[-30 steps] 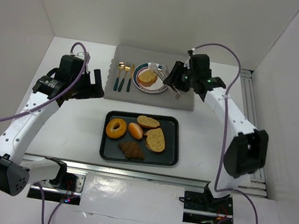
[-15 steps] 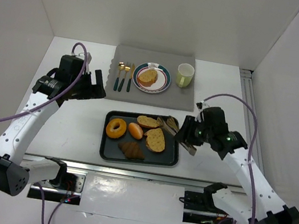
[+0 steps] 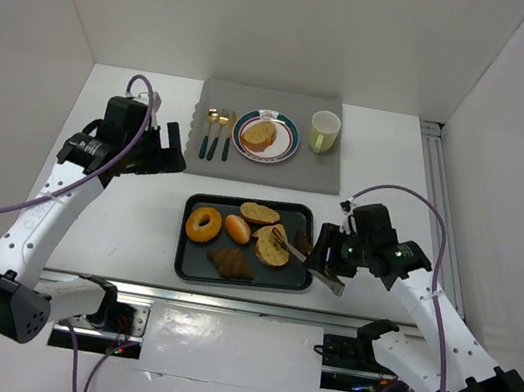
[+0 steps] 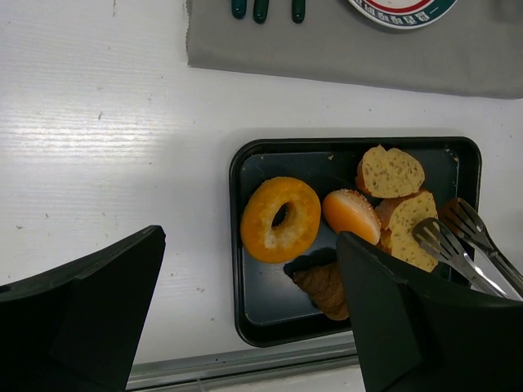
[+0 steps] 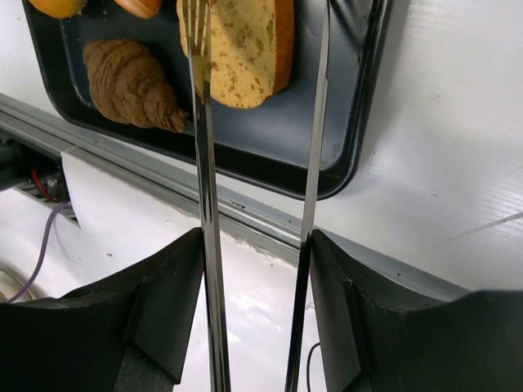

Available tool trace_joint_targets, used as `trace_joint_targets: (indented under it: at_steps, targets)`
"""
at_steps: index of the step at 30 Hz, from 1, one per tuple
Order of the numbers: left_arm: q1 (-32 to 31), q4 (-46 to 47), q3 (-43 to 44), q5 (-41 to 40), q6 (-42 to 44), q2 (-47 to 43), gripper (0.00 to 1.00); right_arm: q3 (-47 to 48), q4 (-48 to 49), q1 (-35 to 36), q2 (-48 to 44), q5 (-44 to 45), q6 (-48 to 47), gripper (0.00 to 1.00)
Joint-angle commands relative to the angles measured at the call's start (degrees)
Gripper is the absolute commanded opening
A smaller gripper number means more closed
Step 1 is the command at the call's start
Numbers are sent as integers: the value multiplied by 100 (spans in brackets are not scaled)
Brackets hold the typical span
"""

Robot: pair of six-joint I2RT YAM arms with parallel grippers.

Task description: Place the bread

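A black tray [image 3: 293, 285] holds a bagel [image 3: 203, 223], a bun [image 3: 237, 228], a croissant [image 3: 229, 262] and two seeded bread slices [image 3: 260, 213]. My right gripper [image 3: 329, 258] is shut on metal tongs [image 3: 291, 245]. The tongs are open, with one arm [image 5: 200, 122] lying over the nearer bread slice [image 5: 245, 49] and the other arm [image 5: 319, 122] beside it. Another bread slice [image 3: 259, 135] lies on the plate [image 3: 285, 149] on the grey mat. My left gripper [image 3: 163, 150] is open and empty, held above the table left of the tray [image 4: 245, 327].
A green cup [image 3: 324, 132] stands right of the plate. Cutlery [image 3: 216, 133] lies left of the plate on the grey mat [image 3: 317, 173]. A metal rail [image 3: 223, 303] runs along the near table edge, close below the tray. White walls enclose the table on the left, right and back.
My right arm swung from the plate at the back down to the tray's right side. The tongs then moved toward the near table edge, over the nearer bread slice. The left arm has not moved.
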Motion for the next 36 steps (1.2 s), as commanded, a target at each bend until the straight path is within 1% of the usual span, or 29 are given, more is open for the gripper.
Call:
trace_joint_targets:
  at_steps: [1,4,7,14,17,18,19,21,22,23,31,36]
  targets:
    - [-29,150,86,-14,-16,-107,100,-123,65,43,116,-293,39,60]
    - [-29,150,34,-14,-68,-107,100,-264,284,95,116,-679,39,60]
    - [-29,150,33,-14,-68,-54,100,-265,337,95,116,-883,39,60]
    - [-29,211,33,91,-121,-54,100,-81,118,95,-77,-936,39,59]
    - [-29,211,33,91,-121,-2,100,-19,65,95,-130,-866,39,49]
    - [-29,211,33,91,-121,-1,100,-19,4,95,-130,-805,39,44]
    - [-29,211,33,91,-121,-1,100,-19,3,95,-130,-804,39,35]
    - [-29,211,33,91,-121,-1,100,104,-58,95,-130,-734,92,28]
    - [-29,211,33,91,-121,-1,100,157,-145,95,-130,-638,92,23]
    - [-29,211,33,91,-121,-1,100,270,-146,95,-130,-585,92,21]
    - [-81,211,33,91,-69,-1,100,1123,-857,95,-122,-295,31,17]
    - [-134,264,33,91,-68,-1,100,1650,-928,95,45,-145,-75,15]
